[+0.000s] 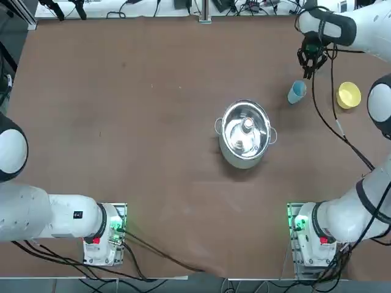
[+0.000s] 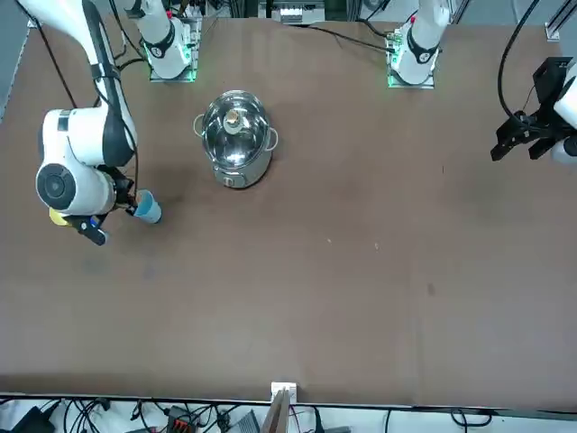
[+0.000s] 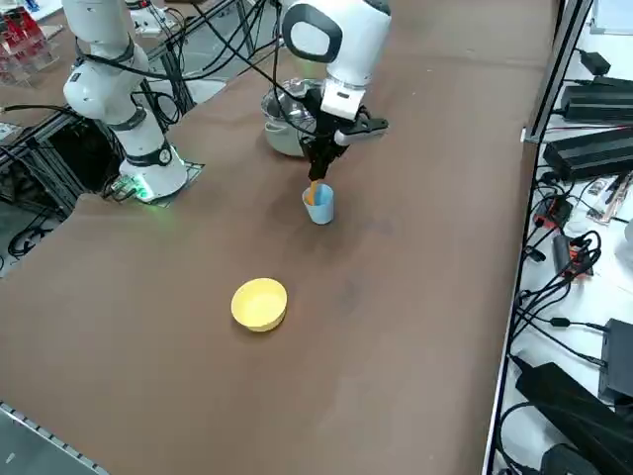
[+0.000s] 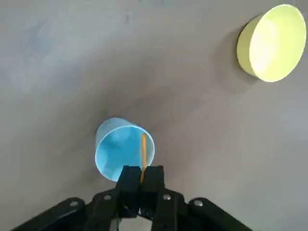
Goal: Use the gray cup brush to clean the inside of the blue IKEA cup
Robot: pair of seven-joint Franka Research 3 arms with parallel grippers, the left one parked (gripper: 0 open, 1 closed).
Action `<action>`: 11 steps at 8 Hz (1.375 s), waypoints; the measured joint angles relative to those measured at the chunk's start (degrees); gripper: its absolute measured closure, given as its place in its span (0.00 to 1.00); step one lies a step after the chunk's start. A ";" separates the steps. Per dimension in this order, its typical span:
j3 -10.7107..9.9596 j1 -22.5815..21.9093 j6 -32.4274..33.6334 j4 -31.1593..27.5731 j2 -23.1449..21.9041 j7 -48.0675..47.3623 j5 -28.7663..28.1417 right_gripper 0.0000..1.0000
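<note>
Closest to the wrist camera, the right pincer (image 4: 141,185) has its fingers clamped on the orange handle of the brush (image 4: 143,155), which hangs upright with its lower end inside the blue cup (image 4: 124,150). That cup (image 3: 318,204) stands upright on the worktop (image 3: 396,297), directly under the pincer (image 3: 318,170), in the right part of the worktop's far half as the robot faces it. Beside it, toward the right edge, a yellow bowl (image 1: 349,95) sits apart from the cup (image 1: 296,92). Well apart from both, near the worktop's middle, stands a steel pot (image 1: 245,133).
</note>
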State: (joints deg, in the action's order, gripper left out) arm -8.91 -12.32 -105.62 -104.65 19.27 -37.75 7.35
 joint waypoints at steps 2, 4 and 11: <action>0.03 0.00 0.00 1.92 1.28 0.00 0.01 0.96; 0.27 -0.15 0.00 4.48 2.74 -0.03 -1.03 0.96; 0.83 -1.32 5.11 6.54 4.32 -0.15 -5.01 0.96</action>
State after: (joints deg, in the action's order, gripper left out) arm -8.08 -13.64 -100.51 -98.11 23.59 -37.90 2.34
